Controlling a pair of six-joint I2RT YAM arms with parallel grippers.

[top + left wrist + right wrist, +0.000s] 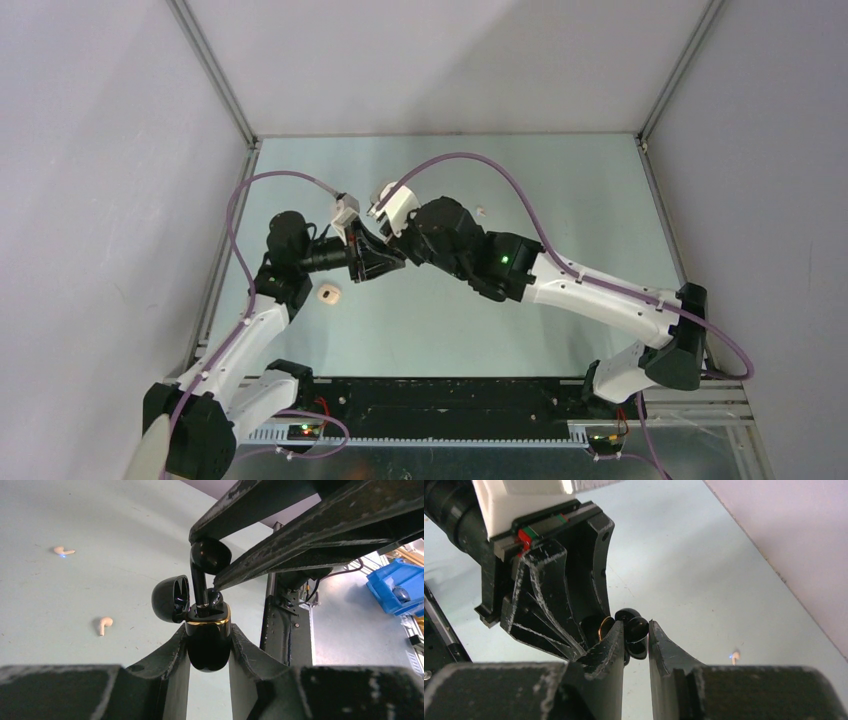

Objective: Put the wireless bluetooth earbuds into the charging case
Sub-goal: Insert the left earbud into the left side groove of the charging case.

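The left gripper was pinched on the body of the black charging case, holding it above the worktop with its lid swung open. The right gripper was pinched on the head of a black earbud, whose stem tip sat at the case mouth. The stem looked slightly tilted, so pushing down could have jammed it on the gold rim or levered the case out of its narrow grip. Letting go early might have dropped the bud beside the two beige earbuds lying loose below.
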